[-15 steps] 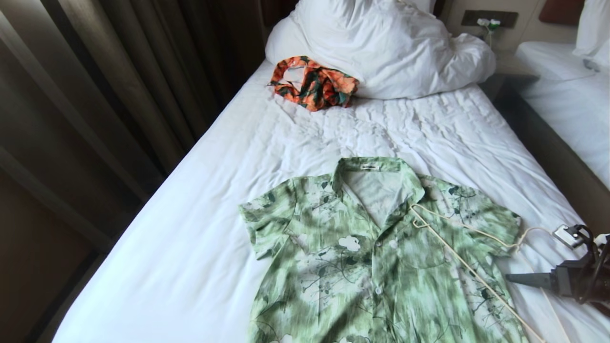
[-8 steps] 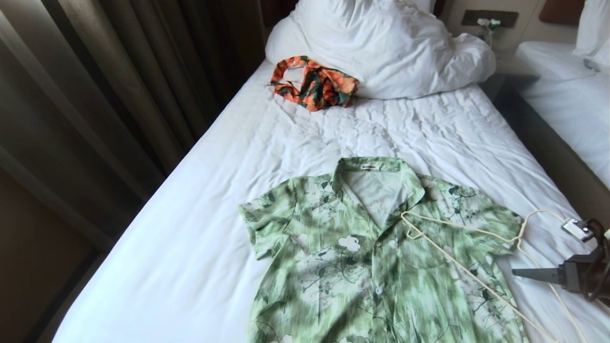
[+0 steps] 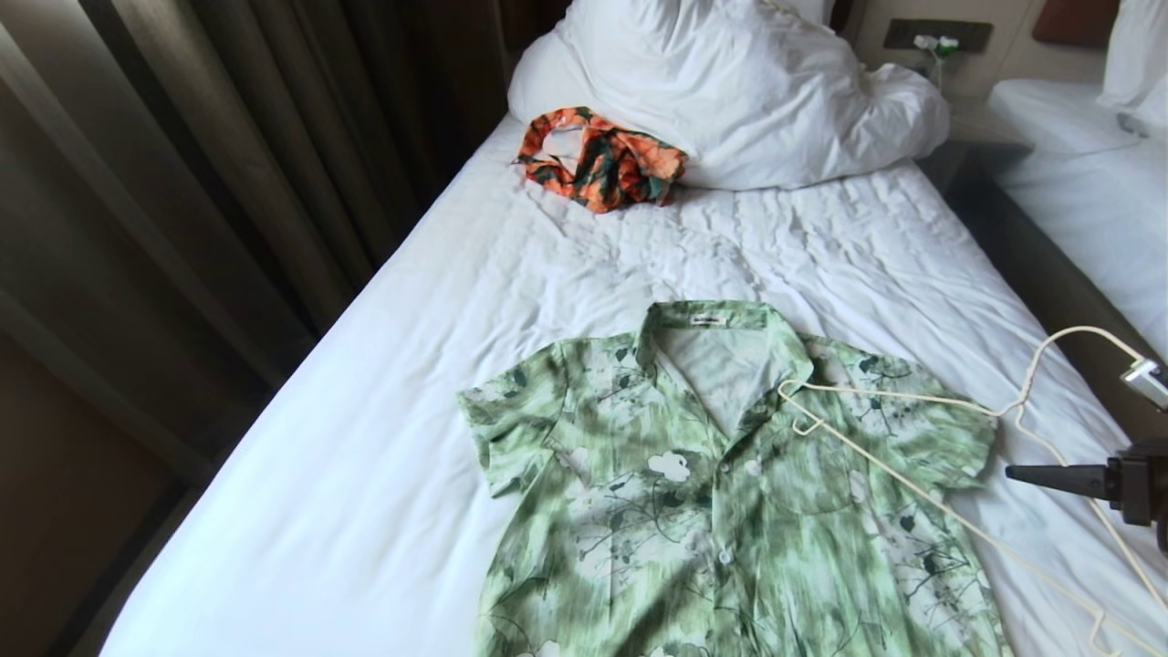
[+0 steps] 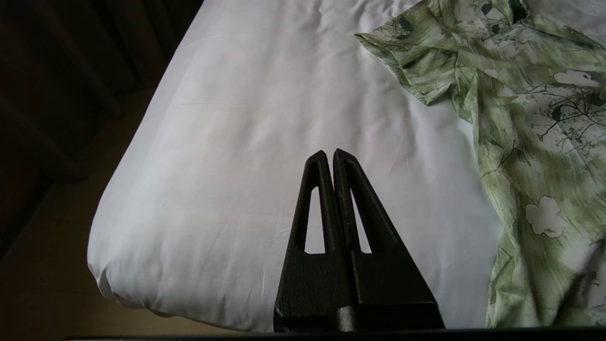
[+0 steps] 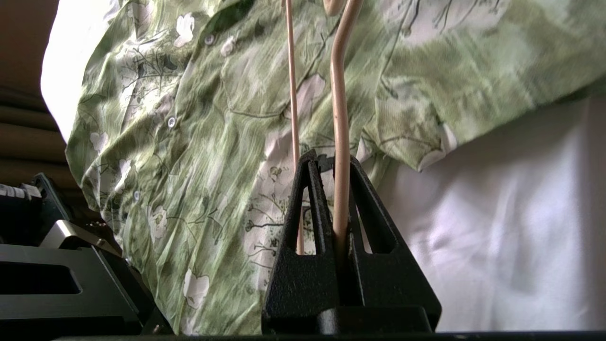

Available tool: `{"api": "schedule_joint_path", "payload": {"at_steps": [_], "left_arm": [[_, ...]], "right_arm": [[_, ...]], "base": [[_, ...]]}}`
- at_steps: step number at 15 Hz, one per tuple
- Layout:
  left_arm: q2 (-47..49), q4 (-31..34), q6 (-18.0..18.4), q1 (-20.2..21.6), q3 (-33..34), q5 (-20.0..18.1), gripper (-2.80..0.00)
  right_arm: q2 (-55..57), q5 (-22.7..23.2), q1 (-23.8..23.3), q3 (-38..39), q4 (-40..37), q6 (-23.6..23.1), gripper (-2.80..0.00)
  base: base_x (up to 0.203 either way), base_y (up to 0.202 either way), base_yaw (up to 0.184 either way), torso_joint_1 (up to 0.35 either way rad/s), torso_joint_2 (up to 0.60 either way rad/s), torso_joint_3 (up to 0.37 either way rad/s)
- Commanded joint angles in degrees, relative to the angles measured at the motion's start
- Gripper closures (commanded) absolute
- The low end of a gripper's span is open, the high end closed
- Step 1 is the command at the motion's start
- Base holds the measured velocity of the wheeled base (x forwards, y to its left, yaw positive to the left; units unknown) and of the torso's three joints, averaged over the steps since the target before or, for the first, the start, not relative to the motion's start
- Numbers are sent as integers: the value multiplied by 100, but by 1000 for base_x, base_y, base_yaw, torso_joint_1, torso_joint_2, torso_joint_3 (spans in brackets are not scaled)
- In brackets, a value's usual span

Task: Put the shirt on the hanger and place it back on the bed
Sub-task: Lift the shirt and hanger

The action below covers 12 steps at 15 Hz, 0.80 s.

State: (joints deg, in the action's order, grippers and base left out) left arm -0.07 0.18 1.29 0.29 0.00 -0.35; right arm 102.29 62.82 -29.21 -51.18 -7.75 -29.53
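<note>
The right hand [image 5: 334, 166] is clamped on one wire of the hanger [image 3: 899, 406], tilting it over the shirt [image 3: 721, 493], which lies flat and buttoned on the bed [image 3: 438, 301], probably to thread an end into the collar. The left hand [image 4: 330, 158] is closed and empty near the bed's left edge.
</note>
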Motion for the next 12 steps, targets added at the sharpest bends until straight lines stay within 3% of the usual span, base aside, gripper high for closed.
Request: {"api": "schedule_joint_path", "payload": {"at_steps": [1,12], "left_arm": [[7,-1,3,6,0,0,0],[7,-1,11,6,9,-9,0]], "right_arm": [[-331,37,49,-132,8,-28,0],[-409,-34,881,-1420,16,6,0]], "base": [[0,0,0,0,0,0],[0,0,0,0,0,0]]}}
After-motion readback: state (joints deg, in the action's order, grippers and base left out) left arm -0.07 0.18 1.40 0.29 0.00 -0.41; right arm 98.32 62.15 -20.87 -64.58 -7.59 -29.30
